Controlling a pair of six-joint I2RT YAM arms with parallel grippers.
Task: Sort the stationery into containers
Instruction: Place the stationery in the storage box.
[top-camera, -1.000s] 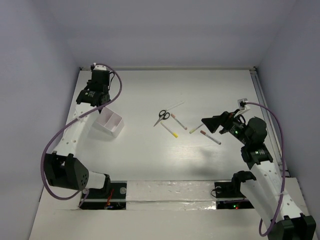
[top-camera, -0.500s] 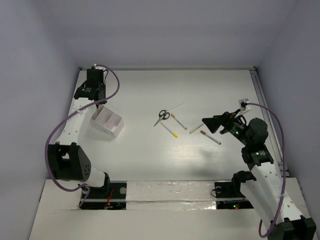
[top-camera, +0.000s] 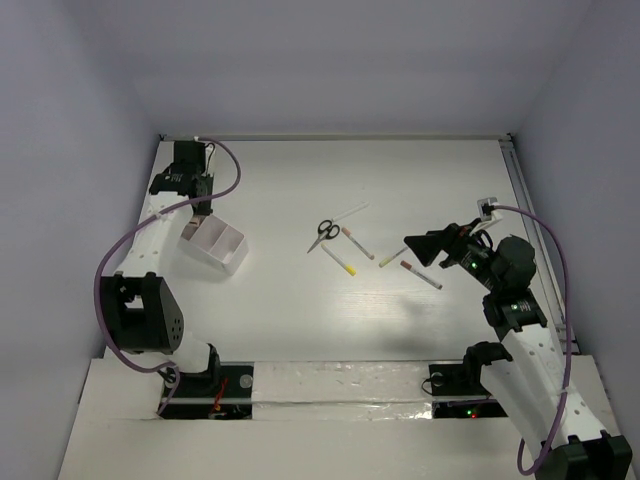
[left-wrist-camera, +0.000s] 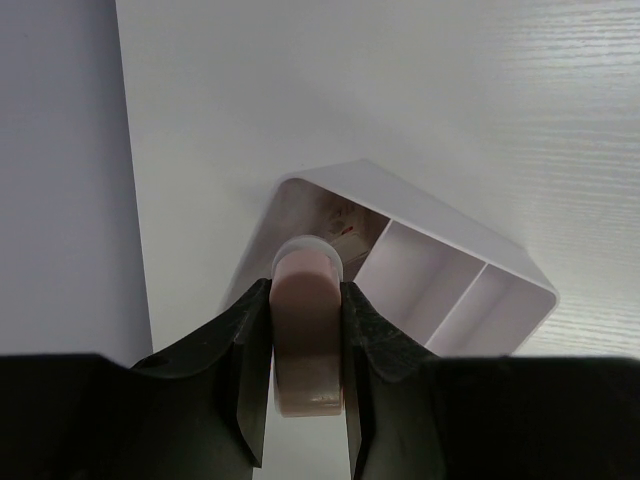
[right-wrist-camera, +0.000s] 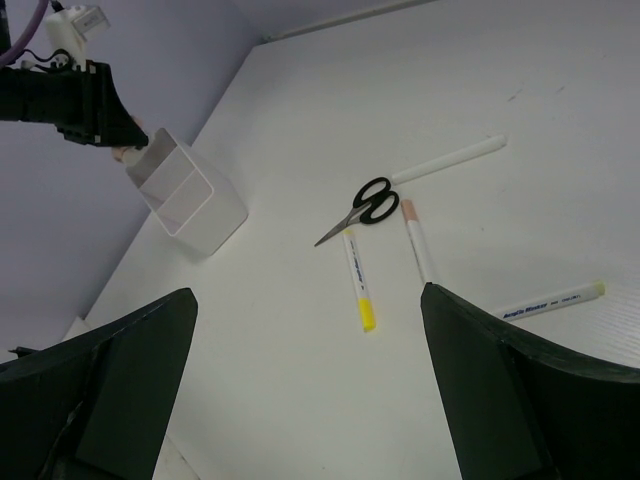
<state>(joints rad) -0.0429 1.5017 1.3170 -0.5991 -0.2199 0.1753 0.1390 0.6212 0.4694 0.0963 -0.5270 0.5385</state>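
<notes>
The left gripper (left-wrist-camera: 305, 300) is clamped on an eraser (left-wrist-camera: 305, 340), one finger pressed to each side of the pinkish block. It hangs at the far left of the table (top-camera: 300, 320), just over the left end of the box (left-wrist-camera: 455, 225). From the left wrist the eraser's tip overlaps the rim of the box's big compartment (whether it touches the rim, I cannot tell). The box is white and thin-walled, with two smaller compartments beside the big one. Something small with a red mark lies in the big compartment, too hidden to name.

The right gripper (top-camera: 408, 244) hovers right of centre with its fingers wide apart, holding nothing.

The other stationery lies mid-table, well apart from the box. The scissors (top-camera: 323, 233) are shut, their black handles toward the far side. A plain white pen (top-camera: 346, 212) lies just beside those handles, slanting away to the far right. A pink-tipped pen (top-camera: 357, 242) lies just right of the scissors, and a yellow-tipped pen (top-camera: 340, 262) lies just near of them. Further right are a green-tipped pen (top-camera: 392, 257) and a red-tipped pen (top-camera: 421, 275), both below the right gripper in the top view.
</notes>
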